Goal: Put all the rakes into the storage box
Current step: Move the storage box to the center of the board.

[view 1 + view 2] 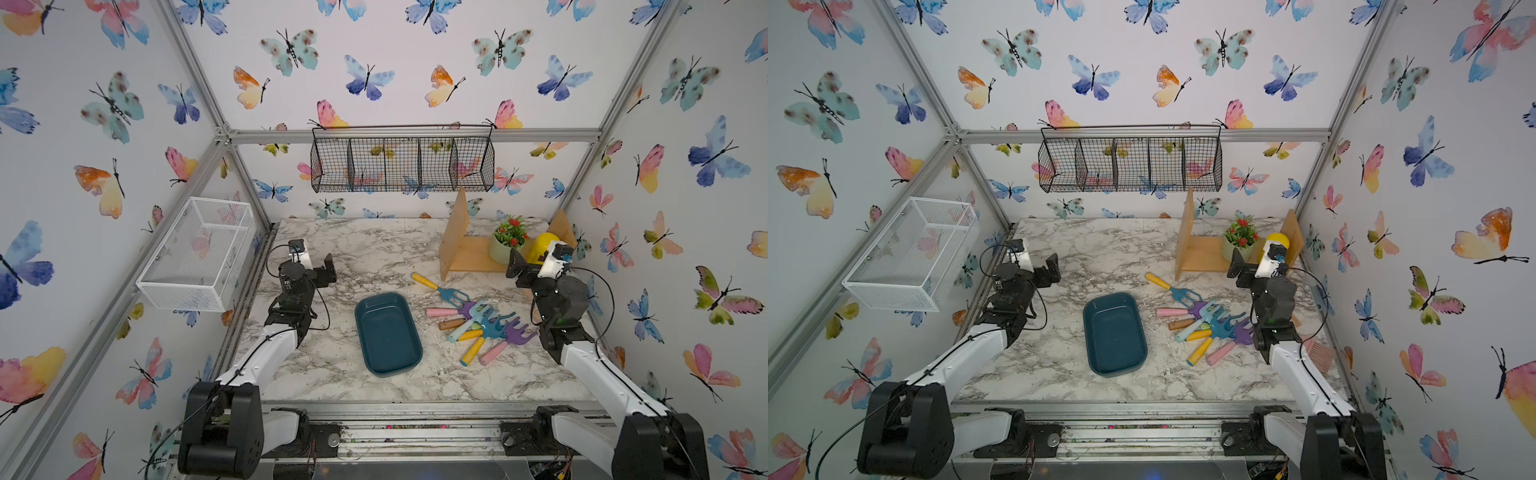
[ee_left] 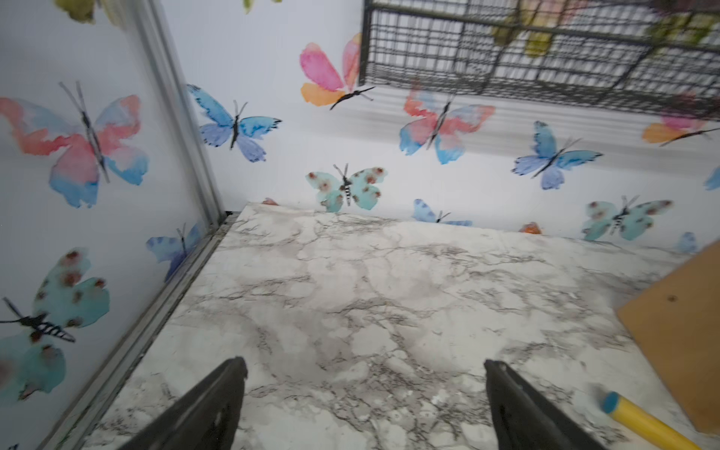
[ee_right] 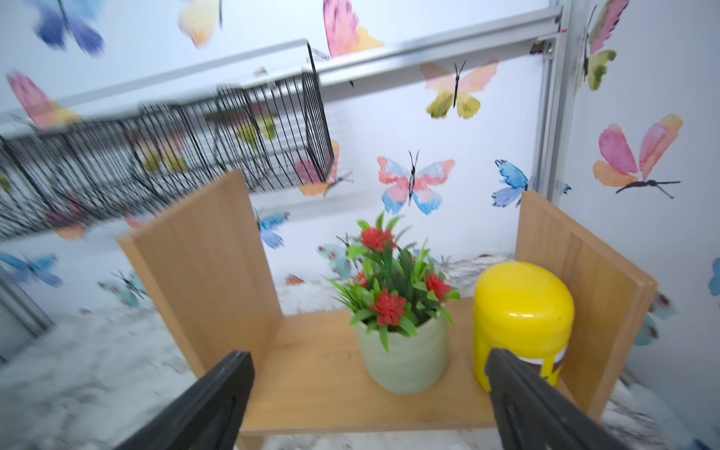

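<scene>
While the left tool [image 2: 364, 368] and right tool [image 3: 368, 360] hang wide open and empty, the rakes [image 1: 486, 324] lie tangled on the bench [image 1: 332, 249] beside the empty box [image 1: 388, 332]; grabbing one may drag neighbours along.

The storage box [image 1: 388, 334] lies on the table [image 1: 374, 249] beside piled rakes [image 1: 492, 326]

Storage box [image 1: 388, 334]: dark teal plastic, smooth, with a soft sheen; toy rakes [image 1: 492, 326]: coloured plastic, matt handles; table [image 1: 365, 249]: marble-pattern surface, smooth, low gloss; shelf [image 3: 202, 249]: light wood-grain board, matt; yellow cap [image 3: 522, 300]: glossy plastic; plant pot [image 3: 405, 362]: pale green, matt; black basket [image 1: 402, 164]: metal wire; white basket [image 1: 195, 253]: fine painted mesh; frame rail [image 1: 415, 135]: bare silvery metal, grooved; walls [image 1: 395, 62]: printed covering, matt.
</scene>
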Robot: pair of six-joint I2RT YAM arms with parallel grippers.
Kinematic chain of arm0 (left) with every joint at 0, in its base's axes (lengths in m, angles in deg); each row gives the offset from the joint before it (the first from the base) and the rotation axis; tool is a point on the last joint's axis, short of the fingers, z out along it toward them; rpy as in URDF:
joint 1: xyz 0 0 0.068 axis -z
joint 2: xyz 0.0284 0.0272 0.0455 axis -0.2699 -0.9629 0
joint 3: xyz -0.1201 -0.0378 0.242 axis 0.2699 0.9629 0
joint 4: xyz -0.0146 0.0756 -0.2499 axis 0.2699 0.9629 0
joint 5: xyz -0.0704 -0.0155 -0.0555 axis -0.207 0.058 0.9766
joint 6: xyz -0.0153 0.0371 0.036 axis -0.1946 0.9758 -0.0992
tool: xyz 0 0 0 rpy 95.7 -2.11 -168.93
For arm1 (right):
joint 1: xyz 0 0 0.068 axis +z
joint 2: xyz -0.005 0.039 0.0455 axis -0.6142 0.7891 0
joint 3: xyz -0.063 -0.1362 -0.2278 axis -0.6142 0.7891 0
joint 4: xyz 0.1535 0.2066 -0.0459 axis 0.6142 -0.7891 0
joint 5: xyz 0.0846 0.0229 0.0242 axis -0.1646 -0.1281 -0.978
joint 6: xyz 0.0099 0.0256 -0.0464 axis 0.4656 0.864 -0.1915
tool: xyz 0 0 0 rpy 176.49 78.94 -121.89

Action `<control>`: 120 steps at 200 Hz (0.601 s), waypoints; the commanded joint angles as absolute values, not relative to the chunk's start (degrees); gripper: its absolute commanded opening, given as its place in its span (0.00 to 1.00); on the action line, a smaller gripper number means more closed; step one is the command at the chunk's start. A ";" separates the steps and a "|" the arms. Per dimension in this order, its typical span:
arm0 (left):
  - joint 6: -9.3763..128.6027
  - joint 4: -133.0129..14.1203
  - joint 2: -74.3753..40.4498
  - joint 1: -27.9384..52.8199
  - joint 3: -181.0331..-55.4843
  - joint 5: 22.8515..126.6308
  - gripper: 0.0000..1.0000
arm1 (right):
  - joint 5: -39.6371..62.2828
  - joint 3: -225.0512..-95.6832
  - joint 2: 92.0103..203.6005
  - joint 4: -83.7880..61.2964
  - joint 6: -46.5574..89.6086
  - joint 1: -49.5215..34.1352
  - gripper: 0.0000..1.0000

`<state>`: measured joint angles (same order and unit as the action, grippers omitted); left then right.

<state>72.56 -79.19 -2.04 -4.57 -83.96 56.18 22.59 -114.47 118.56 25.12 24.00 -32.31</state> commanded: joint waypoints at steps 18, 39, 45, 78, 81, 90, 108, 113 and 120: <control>85.56 -71.05 6.39 14.44 -82.56 55.12 0.98 | 0.31 -113.52 121.85 20.20 57.26 -32.07 0.99; 82.22 -69.92 6.55 15.19 -82.28 64.30 0.98 | 7.27 -120.43 122.65 5.70 47.07 -26.70 0.99; 79.53 -69.34 6.24 15.27 -82.49 64.83 0.99 | 9.45 -120.80 122.16 5.13 44.58 -25.70 0.99; 68.94 -62.24 3.76 15.20 -84.44 61.68 0.98 | 15.27 -127.18 124.13 -3.66 38.09 -24.78 0.98; 68.73 -61.67 3.76 15.19 -84.33 62.11 0.99 | 15.72 -127.68 124.47 -4.35 37.99 -24.65 0.96; 67.56 -60.26 3.96 15.23 -83.50 62.96 0.98 | 16.29 -128.57 125.70 -5.49 37.66 -24.20 0.91; 64.57 -57.36 5.10 15.25 -80.69 60.91 0.92 | 16.76 -130.23 128.80 -7.64 37.54 -23.24 0.75; 63.44 -55.83 5.20 15.27 -80.18 59.19 0.90 | 17.44 -130.86 129.76 -8.63 37.59 -22.78 0.75; 61.45 -53.38 5.13 15.15 -79.65 55.97 0.87 | 18.83 -131.65 130.89 -9.83 37.64 -22.08 0.76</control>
<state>68.58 -61.90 4.32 15.46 -81.86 60.73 14.46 -129.66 127.06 -1.85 39.41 -23.87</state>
